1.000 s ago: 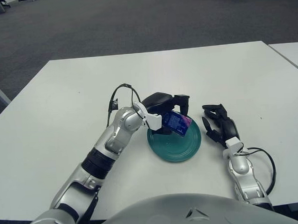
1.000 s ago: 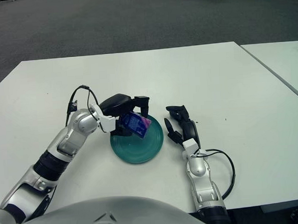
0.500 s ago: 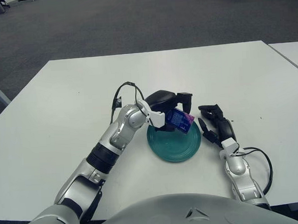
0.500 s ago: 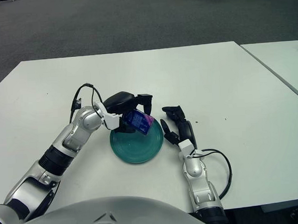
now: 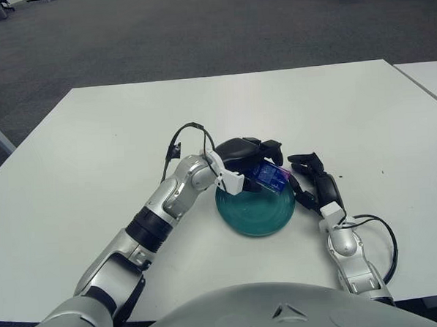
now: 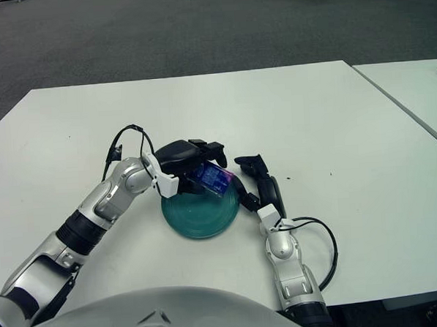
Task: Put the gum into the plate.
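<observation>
A teal plate (image 5: 255, 216) sits on the white table near its front edge. My left hand (image 5: 253, 158) reaches over the plate's far rim and is opening around a blue and purple gum pack (image 5: 270, 176), held tilted just above the plate. My right hand (image 5: 312, 182) rests on the table right beside the plate's right rim, fingers spread and holding nothing. Both hands also show in the right eye view, left hand (image 6: 197, 156) and right hand (image 6: 259, 183).
The white table (image 5: 93, 155) stretches wide to the left and far side. A second table edge (image 5: 426, 76) lies at the far right. A black cable (image 5: 376, 236) loops by my right forearm.
My left hand has moved slightly right and lower with the gum pack, toward the plate's far right rim. My right hand has slid closer to the plate.
</observation>
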Controlling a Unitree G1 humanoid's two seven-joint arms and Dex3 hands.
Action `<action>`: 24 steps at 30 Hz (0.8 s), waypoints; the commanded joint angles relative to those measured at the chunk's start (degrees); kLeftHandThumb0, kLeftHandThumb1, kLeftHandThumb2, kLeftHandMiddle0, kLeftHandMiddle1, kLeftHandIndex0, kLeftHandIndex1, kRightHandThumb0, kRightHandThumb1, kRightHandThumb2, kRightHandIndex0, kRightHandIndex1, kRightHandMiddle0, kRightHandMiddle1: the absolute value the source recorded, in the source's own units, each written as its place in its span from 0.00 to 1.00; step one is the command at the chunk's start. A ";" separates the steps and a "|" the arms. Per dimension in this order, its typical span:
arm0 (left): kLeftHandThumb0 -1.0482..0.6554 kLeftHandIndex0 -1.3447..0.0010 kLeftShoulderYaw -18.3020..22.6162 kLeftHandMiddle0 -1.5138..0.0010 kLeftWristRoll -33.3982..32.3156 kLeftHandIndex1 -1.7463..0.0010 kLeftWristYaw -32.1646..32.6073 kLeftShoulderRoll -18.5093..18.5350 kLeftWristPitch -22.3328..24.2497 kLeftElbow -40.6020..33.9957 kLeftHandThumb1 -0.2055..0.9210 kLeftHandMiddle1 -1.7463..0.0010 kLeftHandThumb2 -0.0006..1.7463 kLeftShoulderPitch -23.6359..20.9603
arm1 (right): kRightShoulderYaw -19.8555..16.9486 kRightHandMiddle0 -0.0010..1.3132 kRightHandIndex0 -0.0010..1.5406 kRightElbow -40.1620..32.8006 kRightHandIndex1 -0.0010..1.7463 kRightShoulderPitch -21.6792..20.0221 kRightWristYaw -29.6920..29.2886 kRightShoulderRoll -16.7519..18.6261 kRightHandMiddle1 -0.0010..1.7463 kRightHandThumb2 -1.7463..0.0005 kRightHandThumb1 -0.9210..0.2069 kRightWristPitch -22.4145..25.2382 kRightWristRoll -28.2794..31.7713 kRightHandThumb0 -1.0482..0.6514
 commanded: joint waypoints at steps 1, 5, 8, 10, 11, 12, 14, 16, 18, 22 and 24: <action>0.06 1.00 -0.29 0.99 0.95 0.85 -2.20 2.10 -0.49 0.29 0.98 0.95 0.08 -2.29 | 0.91 0.09 0.29 5.65 0.35 3.29 0.40 1.12 0.63 0.66 0.02 5.55 -0.21 0.33; 0.02 1.00 -0.53 1.00 0.61 0.95 -3.75 2.95 -1.33 0.19 0.98 0.99 0.06 -2.56 | 0.70 0.08 0.28 5.60 0.33 3.32 0.57 1.36 0.62 0.65 0.02 6.09 0.27 0.32; 0.01 1.00 -0.81 1.00 0.01 0.98 -4.79 3.67 -2.49 0.42 0.99 1.00 0.05 -2.67 | 0.40 0.08 0.28 5.61 0.31 3.32 1.04 1.51 0.61 0.65 0.02 6.37 1.09 0.32; 0.00 1.00 -0.87 1.00 -0.21 0.99 -5.27 3.81 -2.93 0.65 0.99 1.00 0.05 -2.71 | 0.25 0.08 0.28 5.72 0.31 3.27 1.27 1.54 0.61 0.66 0.02 6.34 1.53 0.32; 0.00 1.00 -0.90 1.00 -0.26 0.99 -5.68 3.87 -2.92 0.67 1.00 1.00 0.05 -2.76 | 0.20 0.08 0.28 5.74 0.31 3.28 1.40 1.59 0.61 0.66 0.02 6.28 1.79 0.32; 0.00 1.00 -0.89 1.00 -0.28 1.00 -6.00 3.89 -2.94 0.68 1.00 1.00 0.05 -2.79 | 0.16 0.08 0.28 5.74 0.30 3.29 1.49 1.63 0.61 0.66 0.02 6.24 1.97 0.32; 0.00 1.00 -0.86 1.00 -0.23 1.00 -6.47 4.08 -3.11 0.59 1.00 1.00 0.04 -2.72 | 0.11 0.08 0.28 5.72 0.30 3.28 1.54 1.68 0.61 0.66 0.02 6.10 2.17 0.32; 0.00 1.00 -0.81 1.00 -0.18 1.00 -6.66 4.18 -3.48 0.67 1.00 1.00 0.04 -2.72 | 0.08 0.08 0.28 5.76 0.30 3.22 1.57 1.64 0.61 0.66 0.03 6.01 2.29 0.32; 0.00 1.00 -0.81 1.00 -0.17 1.00 -6.74 4.24 -3.82 0.81 1.00 1.00 0.04 -2.78 | 0.07 0.08 0.28 5.83 0.29 3.16 1.60 1.56 0.60 0.66 0.03 5.94 2.42 0.32; 0.00 1.00 -0.84 1.00 -0.96 1.00 -6.76 5.09 -6.70 2.27 1.00 1.00 0.04 -3.26 | 0.02 0.08 0.28 5.24 0.28 3.34 2.25 1.37 0.60 0.67 0.03 6.28 2.99 0.32; 0.00 1.00 -0.78 1.00 -1.53 1.00 -7.41 5.44 -7.66 2.60 1.00 1.00 0.04 -3.60 | -0.04 0.09 0.28 4.86 0.28 3.49 2.52 1.37 0.60 0.67 0.03 6.57 3.22 0.31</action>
